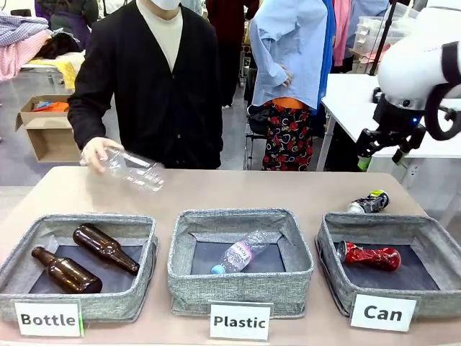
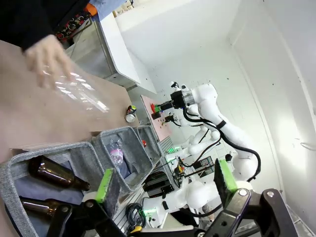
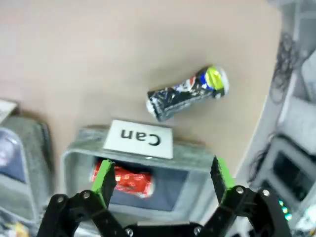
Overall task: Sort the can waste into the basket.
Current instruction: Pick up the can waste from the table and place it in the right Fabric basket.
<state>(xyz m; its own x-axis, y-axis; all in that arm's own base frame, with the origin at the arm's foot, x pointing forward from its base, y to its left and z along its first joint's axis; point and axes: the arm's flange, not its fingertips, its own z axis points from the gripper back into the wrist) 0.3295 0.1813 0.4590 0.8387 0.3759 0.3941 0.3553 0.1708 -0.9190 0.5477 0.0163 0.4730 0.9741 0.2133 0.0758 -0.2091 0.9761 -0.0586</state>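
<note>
The tan surface (image 1: 238, 191) has three square grey woven-fabric bins lined up along the near edge. The basket labelled "Can" (image 1: 333, 285) sits on the right, and the crushed shiny red metal can (image 1: 367, 255) lies on its side on the dark floor in there. The crushed black and silver can with yellow-green marks (image 1: 369, 202) isn't in: it's lying on the bare surface just behind the basket's far rim. The robot's right hand (image 3: 163, 180) hangs above that spot, green pads spread wide, nothing between them. The robot's left hand (image 2: 165, 180) is splayed and empty too, up by the bin labelled "Bottle" (image 1: 122, 303), which holds two brown glass bottles (image 1: 104, 247). The middle bin labelled "Plastic" (image 1: 187, 288) has one clear plastic bottle (image 1: 241, 254). Across the surface a person's hand (image 1: 94, 153) holds a crumpled clear bottle (image 1: 133, 170) low over the far left part. Behind, there's a white table (image 1: 353, 101) at right and an open cardboard box (image 1: 47, 130) on the floor at left.
</note>
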